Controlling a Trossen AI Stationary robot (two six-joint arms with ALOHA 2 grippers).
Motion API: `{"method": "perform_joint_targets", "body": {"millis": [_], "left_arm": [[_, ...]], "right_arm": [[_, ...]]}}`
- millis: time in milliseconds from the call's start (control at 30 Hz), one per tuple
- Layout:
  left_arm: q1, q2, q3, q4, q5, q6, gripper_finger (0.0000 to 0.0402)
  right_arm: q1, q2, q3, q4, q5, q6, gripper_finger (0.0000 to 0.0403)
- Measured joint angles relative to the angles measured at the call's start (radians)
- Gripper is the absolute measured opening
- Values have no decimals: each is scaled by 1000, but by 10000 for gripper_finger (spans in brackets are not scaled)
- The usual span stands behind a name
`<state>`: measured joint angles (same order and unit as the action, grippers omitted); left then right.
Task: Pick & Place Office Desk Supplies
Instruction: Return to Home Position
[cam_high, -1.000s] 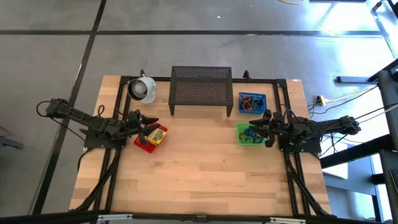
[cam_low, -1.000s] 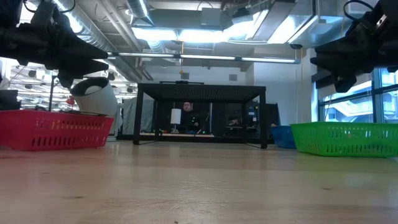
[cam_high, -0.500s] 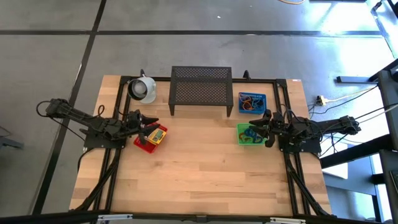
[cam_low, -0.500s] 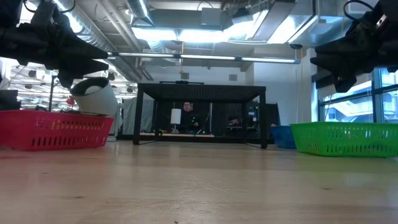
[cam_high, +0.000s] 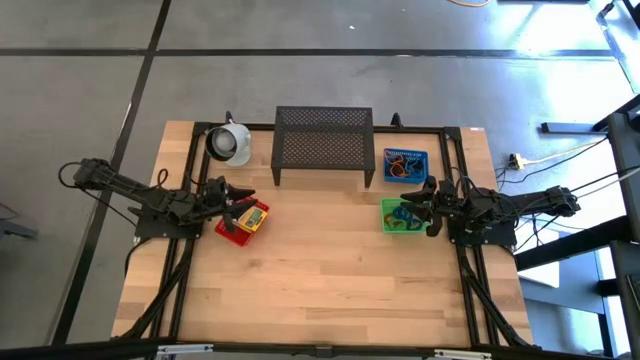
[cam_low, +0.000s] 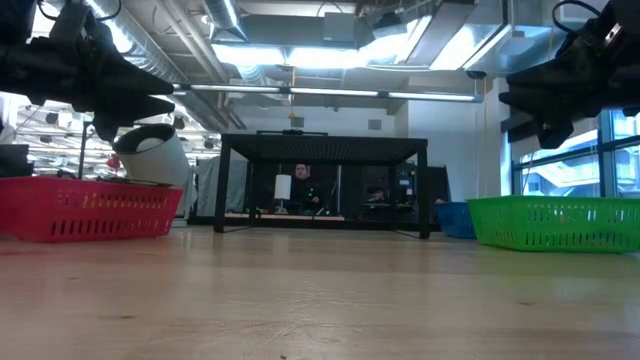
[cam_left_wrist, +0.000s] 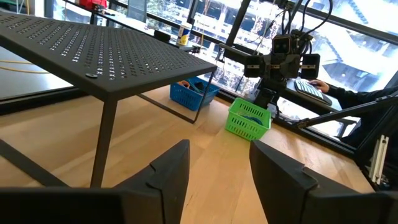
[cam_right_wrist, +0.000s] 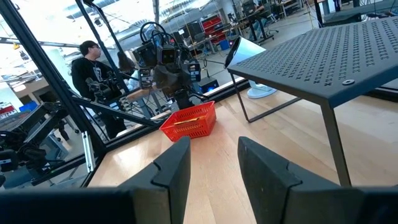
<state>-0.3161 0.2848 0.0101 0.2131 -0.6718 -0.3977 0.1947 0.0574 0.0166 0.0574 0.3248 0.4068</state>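
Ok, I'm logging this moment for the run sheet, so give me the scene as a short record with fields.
left gripper: open, empty, above red basket
right gripper: open, empty, above green basket
yellow box: in red basket
loops: in green basket and blue basket
at the back: shelf, mug

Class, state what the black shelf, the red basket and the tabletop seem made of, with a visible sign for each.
Black shelf: probably matte painted metal, a thin sheet with rows of punched holes.
Red basket: slotted walls, plastic or coated wire, hard to tell.
Tabletop: pale wood, with plank seams and grain.
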Motion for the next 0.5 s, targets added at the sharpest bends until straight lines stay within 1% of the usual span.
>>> {"method": "perform_joint_targets", "body": {"millis": [500], "left_arm": [[0,0,0,0,0,0,164]], "right_arm": [[0,0,0,0,0,-2,136]]}}
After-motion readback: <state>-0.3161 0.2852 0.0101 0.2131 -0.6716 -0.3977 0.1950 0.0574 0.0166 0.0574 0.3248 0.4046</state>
